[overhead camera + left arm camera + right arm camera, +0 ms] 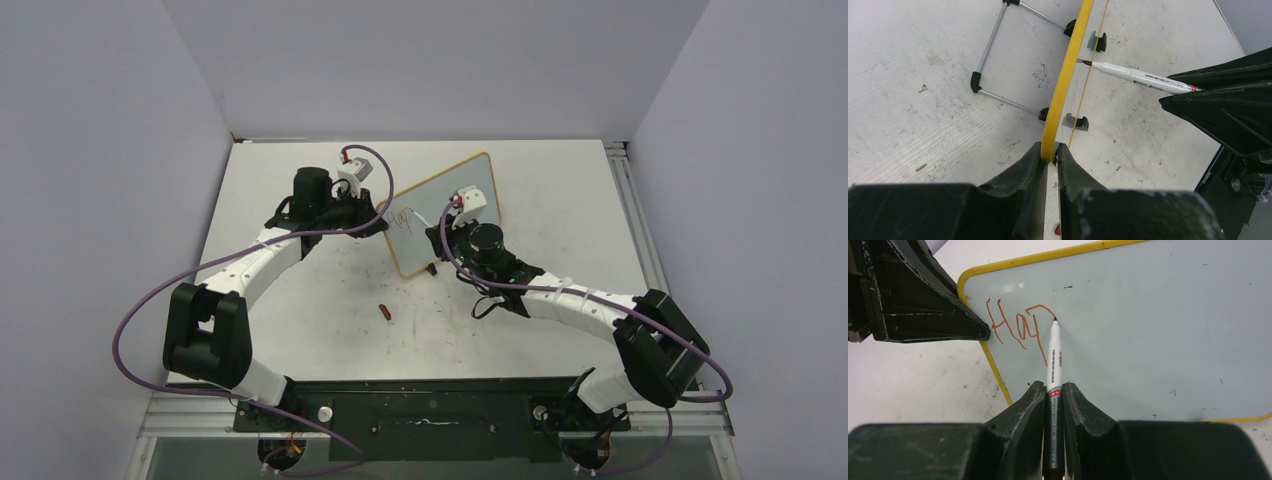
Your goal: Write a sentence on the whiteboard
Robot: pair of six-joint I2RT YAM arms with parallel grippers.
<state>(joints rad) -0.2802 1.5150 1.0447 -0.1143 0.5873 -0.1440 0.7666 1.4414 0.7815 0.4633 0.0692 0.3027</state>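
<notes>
The whiteboard (445,212), glossy white with a yellow frame (1063,85), stands tilted at the table's middle back. My left gripper (1050,150) is shut on the board's left edge, its jaws pinching the frame. My right gripper (1053,387) is shut on a white marker (1054,352). The marker's red tip touches the board (1148,330) at the top of the last letter. Red lettering of the sentence (1018,327), reading "Hap", sits in the board's upper left corner and shows small in the top view (402,216).
A red marker cap (386,311) lies on the scuffed white table (330,290) in front of the board. The board's wire stand with black feet (993,55) rests behind it. Grey walls enclose the table on three sides.
</notes>
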